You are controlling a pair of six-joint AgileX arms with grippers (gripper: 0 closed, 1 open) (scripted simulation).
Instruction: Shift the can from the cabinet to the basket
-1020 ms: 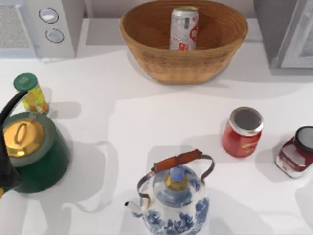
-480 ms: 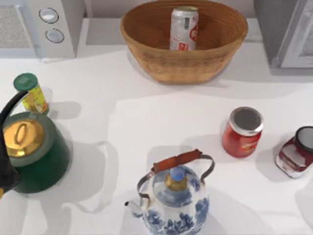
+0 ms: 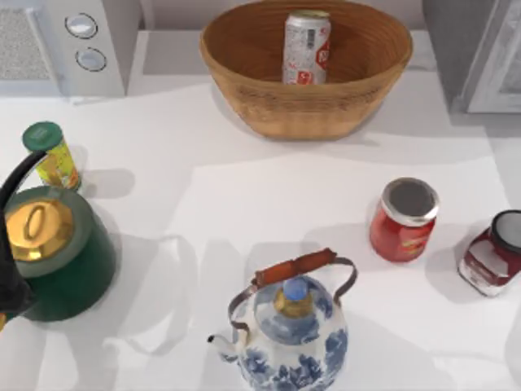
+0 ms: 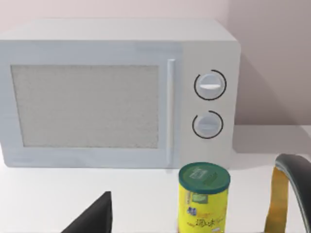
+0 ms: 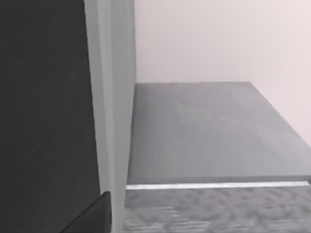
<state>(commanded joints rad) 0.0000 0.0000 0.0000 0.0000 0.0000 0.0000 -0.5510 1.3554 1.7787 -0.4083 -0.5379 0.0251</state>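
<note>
Porcelain first: the blue-and-white teapot point(image 3: 289, 334) at the front edge, the green kettle point(image 3: 57, 252) on the left and the 2 red jars on the right, one with a silver lid point(image 3: 403, 220) and one darker point(image 3: 492, 252), sit exactly where they sat 1 second ago, and so does the yellow canister point(image 3: 50, 155) behind the kettle; the only change is in the soft shadows on the white table point(image 3: 244, 187), which have drifted a little at the front and along the right side, so I judge an arm is moving overhead. Further back, the can point(image 3: 306, 47) stands upright inside the wicker basket point(image 3: 244, 90), unmoved, with nothing touching it. By that the transfer looks finished, with only the arms' retreat left. A sliver of the left gripper point(image 4: 95, 217) faces the microwave point(image 4: 121, 92), and the right gripper point(image 5: 95, 216) looks into the grey cabinet point(image 5: 204, 136) at the far right; for both, I cannot tell how the jaws stand
</note>
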